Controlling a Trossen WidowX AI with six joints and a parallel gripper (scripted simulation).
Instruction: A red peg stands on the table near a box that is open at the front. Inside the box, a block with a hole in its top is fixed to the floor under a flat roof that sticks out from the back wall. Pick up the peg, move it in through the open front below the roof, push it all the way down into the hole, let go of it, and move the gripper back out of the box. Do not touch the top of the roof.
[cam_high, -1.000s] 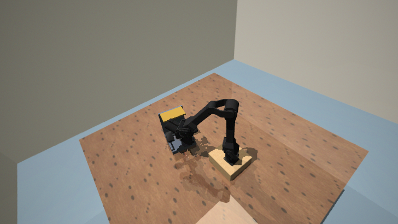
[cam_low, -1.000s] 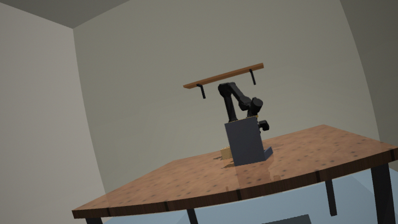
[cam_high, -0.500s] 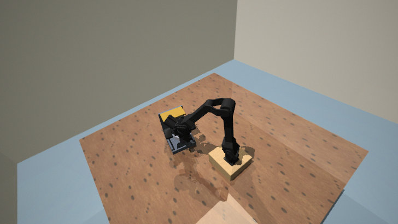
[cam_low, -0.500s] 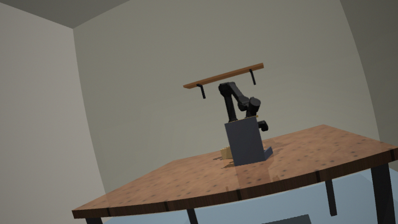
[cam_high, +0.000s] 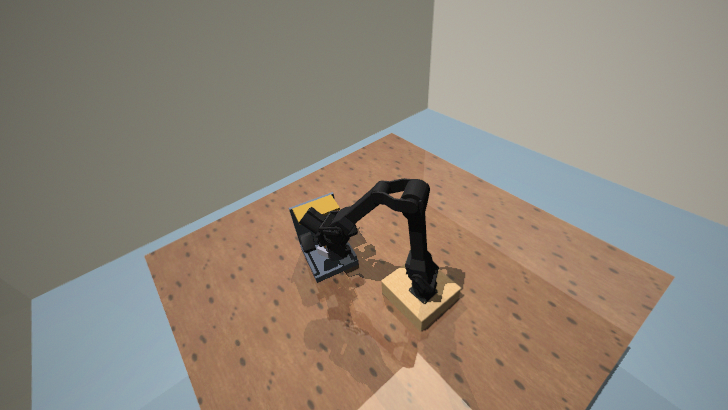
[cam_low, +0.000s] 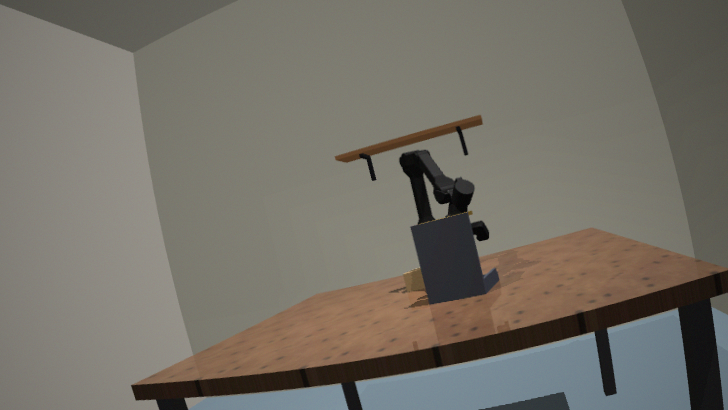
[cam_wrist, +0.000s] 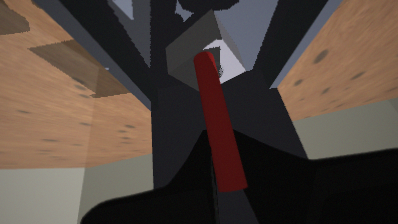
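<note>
The red peg (cam_wrist: 220, 120) is held in my gripper (cam_wrist: 215, 133) (cam_high: 307, 241), which is shut on it. In the wrist view, the peg's far tip overlaps the block (cam_wrist: 185, 62), beside the dark hole in its light top; whether it is above or in the hole cannot be told. The gripper is at the open-front box (cam_high: 337, 274) (cam_low: 448, 259), near the yellow roof (cam_high: 326, 204). The arm partly covers the roof in the top view. The exterior view shows the box from behind, so the peg and block are hidden there.
The arm's base stands on a wooden block (cam_high: 402, 292) to the right of the box in the top view. The box's side walls rise on both sides in the wrist view. A wall shelf (cam_low: 407, 140) shows behind the arm in the exterior view.
</note>
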